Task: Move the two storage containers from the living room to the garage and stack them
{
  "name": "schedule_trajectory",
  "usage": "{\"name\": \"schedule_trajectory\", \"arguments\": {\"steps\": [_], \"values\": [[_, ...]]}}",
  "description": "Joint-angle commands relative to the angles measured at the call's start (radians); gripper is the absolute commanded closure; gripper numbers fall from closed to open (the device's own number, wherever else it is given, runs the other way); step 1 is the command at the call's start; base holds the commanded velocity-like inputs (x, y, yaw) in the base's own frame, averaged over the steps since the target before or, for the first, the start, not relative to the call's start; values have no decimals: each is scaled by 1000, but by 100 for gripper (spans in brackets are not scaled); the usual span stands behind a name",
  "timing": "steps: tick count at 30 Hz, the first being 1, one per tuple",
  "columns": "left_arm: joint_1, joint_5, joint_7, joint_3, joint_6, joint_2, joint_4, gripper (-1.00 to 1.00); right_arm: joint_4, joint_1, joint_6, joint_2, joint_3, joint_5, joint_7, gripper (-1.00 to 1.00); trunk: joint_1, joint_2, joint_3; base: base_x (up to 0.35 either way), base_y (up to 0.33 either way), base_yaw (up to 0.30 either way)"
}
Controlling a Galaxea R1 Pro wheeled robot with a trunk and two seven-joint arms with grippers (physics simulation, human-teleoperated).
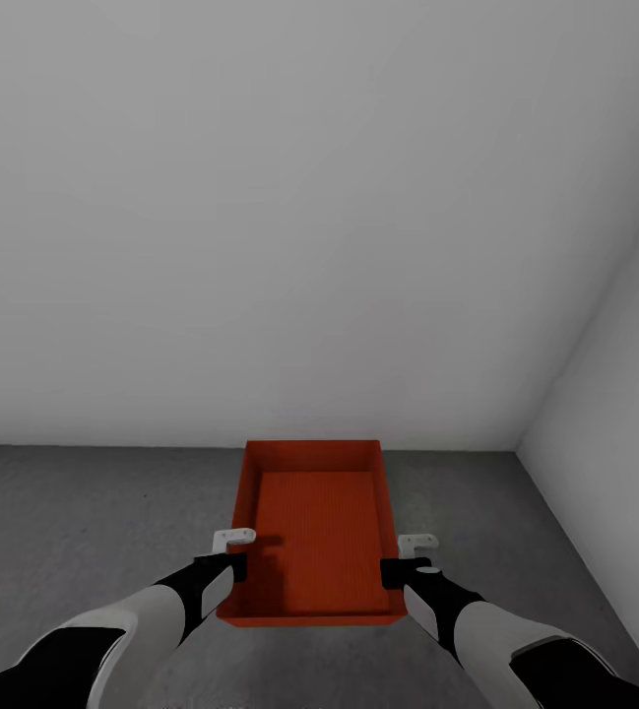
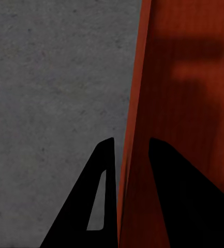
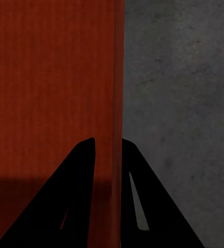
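One orange-red storage container, open-topped and empty, is straight ahead of me over the garage's dark grey concrete floor, close to the back wall. My left gripper is shut on its left side wall, one finger inside and one outside. On the opposite wall my right gripper grips the same way. The left wrist view shows the container's wall edge-on, as does the right wrist view. I cannot tell whether the container rests on the floor or hangs just above it.
A plain pale grey wall stands right behind the container. A second grey wall meets it at the right and forms a corner. Bare concrete spreads to the left and right of the bin.
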State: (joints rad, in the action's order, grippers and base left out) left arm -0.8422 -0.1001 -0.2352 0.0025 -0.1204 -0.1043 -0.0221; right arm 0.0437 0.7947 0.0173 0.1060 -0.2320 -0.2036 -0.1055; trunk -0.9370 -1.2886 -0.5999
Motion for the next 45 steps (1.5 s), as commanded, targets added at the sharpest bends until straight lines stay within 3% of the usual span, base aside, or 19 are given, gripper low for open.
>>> {"name": "schedule_trajectory", "arguments": {"steps": [1,45], "values": [[-1,7,-16,22,8,6,-6,100,-2,0,1,0,2,-16,-4,100,0,-1,-2,0,0,0],[-1,6,-16,22,9,6,-6,100,-2,0,1,0,2,-16,-4,100,0,-1,-73,0,0,0]]}}
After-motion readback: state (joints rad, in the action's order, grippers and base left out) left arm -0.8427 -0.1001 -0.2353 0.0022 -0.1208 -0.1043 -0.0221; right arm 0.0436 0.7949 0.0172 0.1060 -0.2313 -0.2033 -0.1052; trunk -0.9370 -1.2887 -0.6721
